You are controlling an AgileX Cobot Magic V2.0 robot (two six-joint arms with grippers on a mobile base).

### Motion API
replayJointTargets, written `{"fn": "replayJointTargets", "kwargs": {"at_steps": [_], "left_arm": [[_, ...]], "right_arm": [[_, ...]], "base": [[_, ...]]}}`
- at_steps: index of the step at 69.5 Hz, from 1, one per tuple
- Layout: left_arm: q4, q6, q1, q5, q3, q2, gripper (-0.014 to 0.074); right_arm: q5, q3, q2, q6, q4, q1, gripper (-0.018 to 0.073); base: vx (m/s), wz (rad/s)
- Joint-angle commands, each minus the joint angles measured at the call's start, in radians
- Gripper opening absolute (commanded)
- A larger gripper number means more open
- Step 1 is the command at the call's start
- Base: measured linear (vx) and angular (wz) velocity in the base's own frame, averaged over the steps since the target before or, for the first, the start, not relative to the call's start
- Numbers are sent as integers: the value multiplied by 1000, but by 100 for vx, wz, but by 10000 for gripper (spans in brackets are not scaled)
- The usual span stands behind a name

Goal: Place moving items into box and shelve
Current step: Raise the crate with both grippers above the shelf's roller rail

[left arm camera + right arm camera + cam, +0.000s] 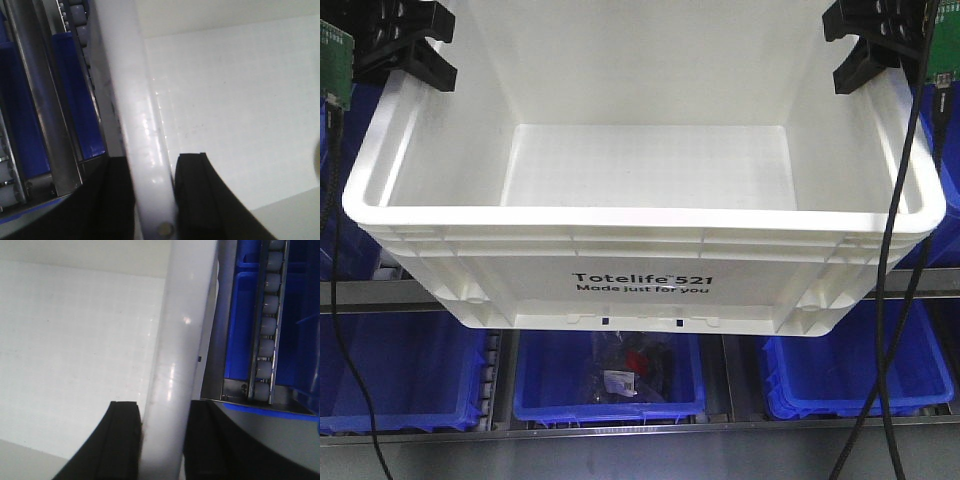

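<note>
Box (640, 255) nearest front camera: large white plastic tote, ribbed rim, black print "Totelife 521 Made just for you" on front wall. Inside visible floor bare white, faint grid texture. Box held up in front of shelf rack, above row of blue bins (610, 375); middle bin holds clear bag of dark parts (625, 370). Left gripper (415, 40) clamped on box's left rim, one finger inside wall, one outside. Right gripper (870, 40) clamped likewise on right rim. Black cables (895, 260) hang down right side. Roller track (265, 325) beside right wall.
</note>
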Motion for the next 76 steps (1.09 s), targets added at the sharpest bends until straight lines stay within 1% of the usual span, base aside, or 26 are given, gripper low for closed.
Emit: {"fn": "replayJointTargets", "kwargs": {"at_steps": [1,22,29,43,49,57,62,71,76], "left_arm": [[-243,6,-31,-110,-40,-56,-4],[-243,7,-31,-115,-40,-46,-4],[-232,24,-31,-115,-40,-33,-4],[-181,40,-31,-133,-39,18,-4],[-143,41,-31,-156,-39,39,-4],[-87,49,-31,-202,-39,66,-4],[-68,66,-31,-232,-39,78,-4],[-35,83,-31,-290,-39,95,-4],[-32,108,-31,-323,-39,104,-4]], "right_arm": [[-9,-44,-49,-9,220,23,-4],[-11,-44,-48,-9,219,23,-4],[-10,-43,-47,-10,219,23,-4],[-81,-43,-34,-50,206,23,-4],[-118,-43,-17,-73,208,23,-4],[-167,-43,13,-88,208,23,-4],[-200,-43,29,-95,210,23,-4],[-262,-43,61,-140,211,23,-4],[-297,-43,76,-151,209,23,-4]], "base": [[0,0],[0,0],[0,0],[0,0],[0,0],[0,0],[0,0],[0,0],[0,0]]}}
